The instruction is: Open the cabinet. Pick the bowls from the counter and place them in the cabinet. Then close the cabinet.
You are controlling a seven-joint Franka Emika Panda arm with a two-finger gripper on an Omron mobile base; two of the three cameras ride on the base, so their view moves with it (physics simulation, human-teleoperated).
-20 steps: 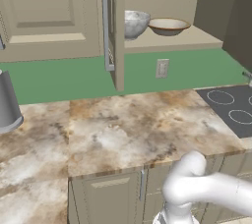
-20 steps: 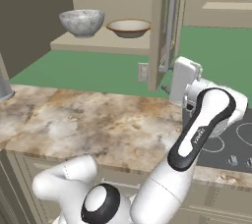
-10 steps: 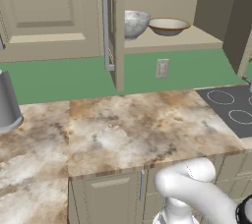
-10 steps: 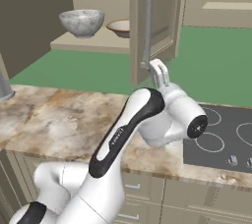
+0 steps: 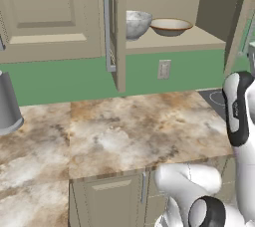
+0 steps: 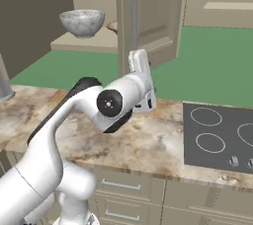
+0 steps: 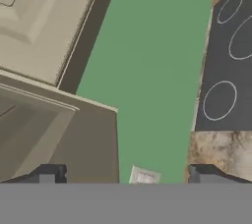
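Closing up the cabinet (image 5: 164,42), pretty much the last bit left

Both bowls (image 5: 169,26) are seen parked on the shelf inside the cabinet, and its right door (image 6: 148,17) has been swung partway shut since a second ago. The arm is reached up high beside that door, gripper (image 7: 127,176) fingers spread wide, nothing held.

You see the cream bowl (image 6: 113,25) mostly hidden behind the cabinet door (image 6: 148,17); the grey cylinder (image 5: 8,102) is cut off.

bowls (image 5: 152,23) side by side on shelf in cabinet (image 5: 174,42); cabinet above counter (image 5: 124,131) | stovetop (image 6: 220,135) right of counter
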